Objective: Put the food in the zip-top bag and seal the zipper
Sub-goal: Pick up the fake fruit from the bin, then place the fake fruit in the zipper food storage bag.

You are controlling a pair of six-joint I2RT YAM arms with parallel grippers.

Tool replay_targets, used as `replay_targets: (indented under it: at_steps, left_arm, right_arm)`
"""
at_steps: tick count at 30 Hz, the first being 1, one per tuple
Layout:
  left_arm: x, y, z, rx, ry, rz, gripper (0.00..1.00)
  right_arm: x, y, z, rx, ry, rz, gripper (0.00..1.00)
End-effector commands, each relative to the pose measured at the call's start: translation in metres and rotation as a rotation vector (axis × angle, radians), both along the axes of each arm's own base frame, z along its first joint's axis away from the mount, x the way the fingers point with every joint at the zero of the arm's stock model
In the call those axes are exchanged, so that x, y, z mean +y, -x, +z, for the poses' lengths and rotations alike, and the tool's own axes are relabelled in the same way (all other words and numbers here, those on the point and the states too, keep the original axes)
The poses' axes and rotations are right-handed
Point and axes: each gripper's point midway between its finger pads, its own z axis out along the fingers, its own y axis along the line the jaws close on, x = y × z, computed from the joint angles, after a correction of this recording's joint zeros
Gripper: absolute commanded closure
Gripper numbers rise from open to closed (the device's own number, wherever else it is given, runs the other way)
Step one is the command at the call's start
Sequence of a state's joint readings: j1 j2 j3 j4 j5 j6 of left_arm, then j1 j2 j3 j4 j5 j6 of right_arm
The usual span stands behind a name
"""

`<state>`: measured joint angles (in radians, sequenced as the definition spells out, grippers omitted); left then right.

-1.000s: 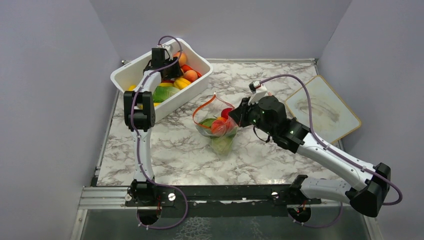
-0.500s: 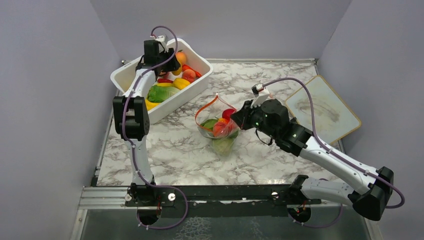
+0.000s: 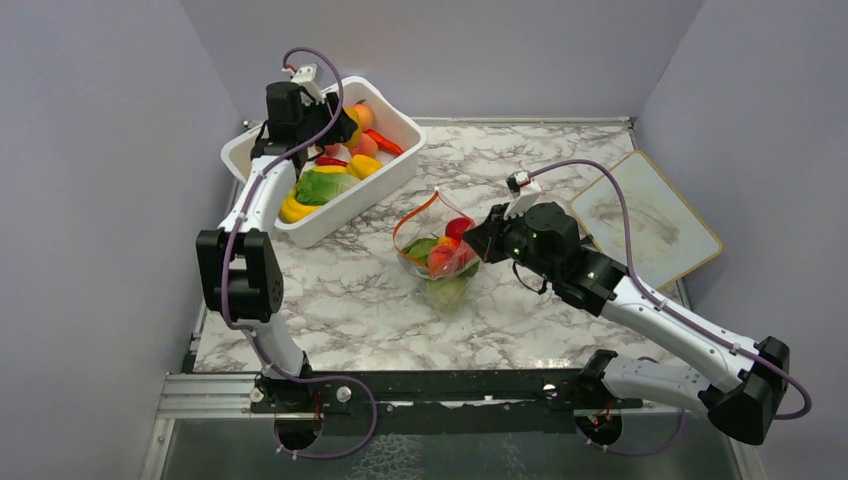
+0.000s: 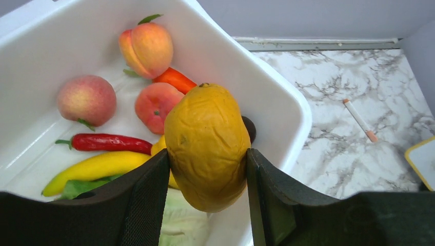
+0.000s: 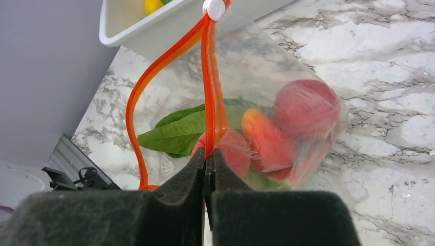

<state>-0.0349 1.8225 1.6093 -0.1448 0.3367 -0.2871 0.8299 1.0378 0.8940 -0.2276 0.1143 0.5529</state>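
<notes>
Left gripper (image 4: 206, 171): clenched on a wrinkled yellow-orange oval toy fruit (image 4: 206, 141), one black finger pressed to each side of it.
Held fruit: it hangs over the inside of the white rectangular plastic tub (image 4: 290, 105), close to the tub's wall on the table side.
Tub contents: three pink-orange toy peaches (image 4: 86, 100), a glossy red chilli pepper (image 4: 110, 142), a long yellow pepper (image 4: 97, 166), an orange carrot-like piece (image 4: 175, 79) and a pale green cabbage (image 4: 177, 228) at the bottom edge of the left wrist view.
Right gripper (image 5: 206, 163): pinched shut on the narrow orange-red zipper strip (image 5: 208, 77), gripping one side of the mouth.
Clear zip-top plastic bag (image 3: 440, 262): it rests on the grey-veined marble table (image 3: 340, 300), just in front of the tub and apart from it, mouth gaping in an open loop.
Zipper slider: a small white slider (image 5: 214, 7) sits at the far end of the strip, where the two sides meet.
Bag contents: a long green leafy bunch (image 5: 179, 130), a red round fruit (image 5: 306, 107) and an orange-red peach (image 5: 267, 141), all lying at the bottom of the bag.
Other things: a cream board with a yellow rim (image 3: 650, 215) lies near the right wall; a thin white stick with an orange tip (image 4: 359, 119) lies on the marble beside the tub.
</notes>
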Motion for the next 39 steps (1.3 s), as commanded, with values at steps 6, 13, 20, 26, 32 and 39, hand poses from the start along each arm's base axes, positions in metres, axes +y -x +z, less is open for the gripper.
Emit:
replay_targets:
  at_steps: [6, 13, 20, 26, 32, 39]
  left_arm:
    - [-0.031, 0.086, 0.033, -0.07, 0.147, -0.148, 0.78]
    - [-0.064, 0.145, 0.044, -0.054, 0.25, -0.282, 0.78]
    - [-0.096, 0.202, 0.048, -0.015, 0.331, -0.442, 0.78]
    - [-0.13, 0.254, 0.067, -0.061, 0.35, -0.626, 0.78]
    - [-0.154, 0.287, 0.074, -0.061, 0.414, -0.71, 0.78]
    - [-0.168, 0.297, 0.057, -0.019, 0.424, -0.703, 0.79]
  right_arm:
    - [0.003, 0.005, 0.018, -0.019, -0.053, 0.018, 0.99]
    - [0.01, 0.013, 0.016, -0.003, -0.063, 0.076, 0.99]
    - [0.011, 0.013, 0.012, 0.025, -0.047, 0.077, 0.99]
    - [0.006, 0.013, 0.011, 0.022, -0.04, 0.06, 0.99]
    - [0.004, 0.011, 0.019, -0.004, -0.052, 0.048, 0.99]
    - [0.003, 0.01, 0.027, -0.028, -0.057, 0.047, 0.99]
